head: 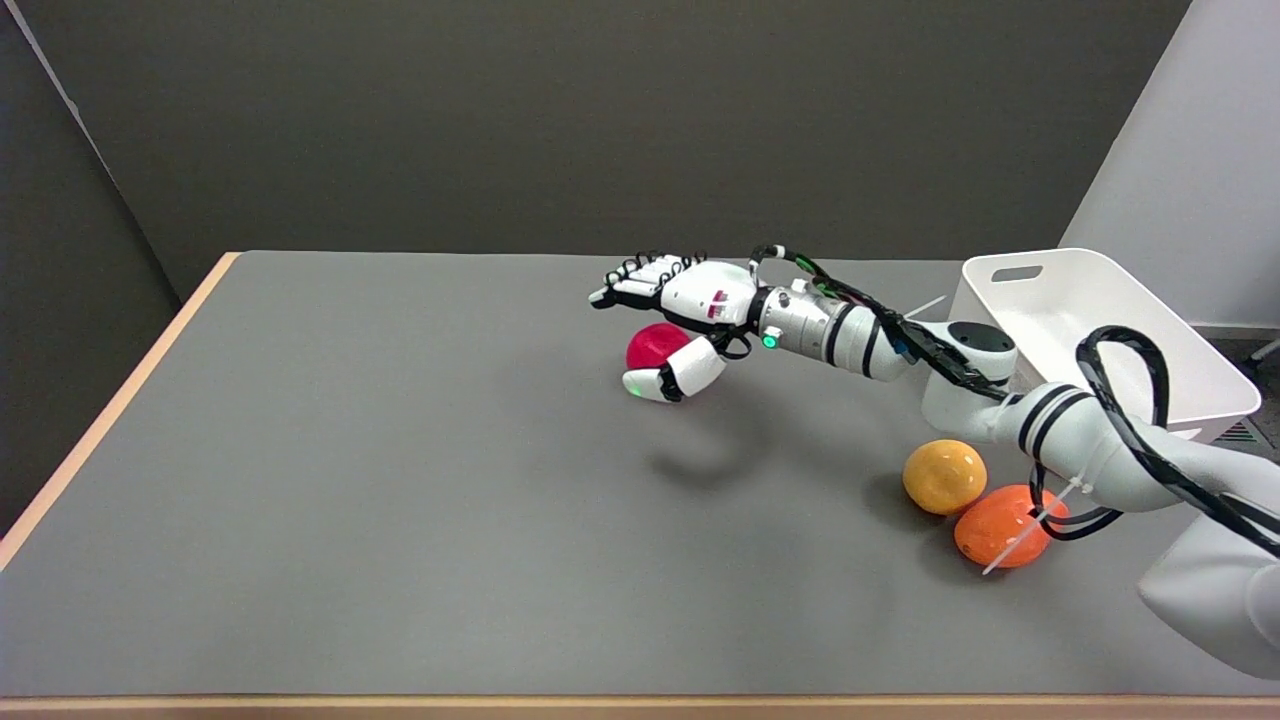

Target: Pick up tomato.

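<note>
A red tomato [653,345] lies on the grey table [400,480] a little right of its middle. My right hand [672,315] hovers over it with the fingers [640,275] stretched out to the left above the fruit and the thumb [670,375] hanging down in front of it. The hand holds nothing; part of the tomato is hidden behind the thumb and palm. I cannot tell whether the thumb touches the tomato.
A yellow round fruit [944,476] and an orange one [1000,525] lie at the right, partly under my right forearm. A white bin [1180,350] stands at the far right edge of the table. A dark wall stands behind the table.
</note>
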